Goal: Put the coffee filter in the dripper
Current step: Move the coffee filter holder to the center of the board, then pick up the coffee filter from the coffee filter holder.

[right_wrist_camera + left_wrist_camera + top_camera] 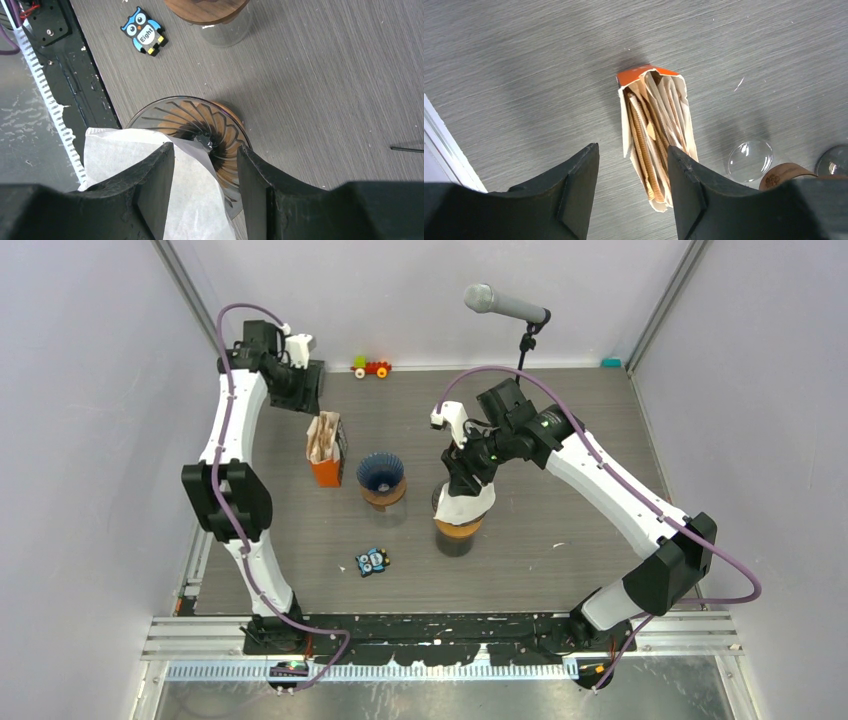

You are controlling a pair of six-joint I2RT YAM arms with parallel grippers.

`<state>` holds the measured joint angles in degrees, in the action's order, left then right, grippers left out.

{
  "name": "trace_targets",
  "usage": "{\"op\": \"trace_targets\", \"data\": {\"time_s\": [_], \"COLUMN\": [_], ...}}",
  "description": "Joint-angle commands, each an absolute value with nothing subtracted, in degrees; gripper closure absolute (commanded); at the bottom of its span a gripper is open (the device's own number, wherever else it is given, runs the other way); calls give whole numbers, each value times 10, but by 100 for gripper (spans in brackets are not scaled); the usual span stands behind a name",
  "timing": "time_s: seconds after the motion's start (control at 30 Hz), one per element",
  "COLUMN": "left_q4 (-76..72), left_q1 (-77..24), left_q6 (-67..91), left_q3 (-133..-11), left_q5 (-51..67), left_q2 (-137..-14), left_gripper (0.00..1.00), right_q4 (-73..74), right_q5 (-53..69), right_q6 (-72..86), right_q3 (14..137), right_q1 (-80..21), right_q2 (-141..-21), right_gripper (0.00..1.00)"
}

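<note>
On the grey wooden table [520,570], far left, an orange cardboard box [640,75], open at the top and packed full of brown paper filters [651,145] standing on edge. Right above that box, the left gripper [631,192], black fingers spread apart, holding nothing. Just beside the box, a blue ribbed cone dripper [381,472], sitting on a clear glass jar with a wooden collar [384,498]. Further right, a second glass jar [455,543], with a see-through ribbed glass dripper [200,122] on top. Half in and half out of that dripper, the white paper coffee filter [125,160]: one part reaching to the middle of the cone, the other part sticking out over the rim on the side near the table's front edge. Not sitting neatly down in the cone yet. Hanging over it, the right gripper [205,192], fingers half open too, not squeezing the paper, one finger over the filter and the other over bare glass. Near the front of the table, a small blue owl sticker with the word "Eight" [145,31]. At the back, a little red, yellow and green toy [371,367] and a grey microphone on a black stand [505,305].
</note>
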<state>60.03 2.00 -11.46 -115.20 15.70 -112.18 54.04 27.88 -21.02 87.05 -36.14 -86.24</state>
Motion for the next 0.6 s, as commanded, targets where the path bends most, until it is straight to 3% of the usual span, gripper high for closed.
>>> {"op": "trace_targets", "data": {"time_s": [0.0,0.27,0.57], "left_q4": [588,604,602], "left_q1": [22,22,22], "left_q6": [-124,-143,-156], "left_q3": [-1130,-1077,-1031], "left_q5": [169,171,161], "left_q2": [-1081,-1041,-1030], "left_gripper": [48,62,65], "right_q4": [532,532,529], "right_q5": [291,291,290], "right_q6": [-206,-207,-208], "right_q3": [897,894,888], "right_q1": [-359,-359,-359], "right_q2": [-845,-845,-842], "right_gripper": [46,46,46]}}
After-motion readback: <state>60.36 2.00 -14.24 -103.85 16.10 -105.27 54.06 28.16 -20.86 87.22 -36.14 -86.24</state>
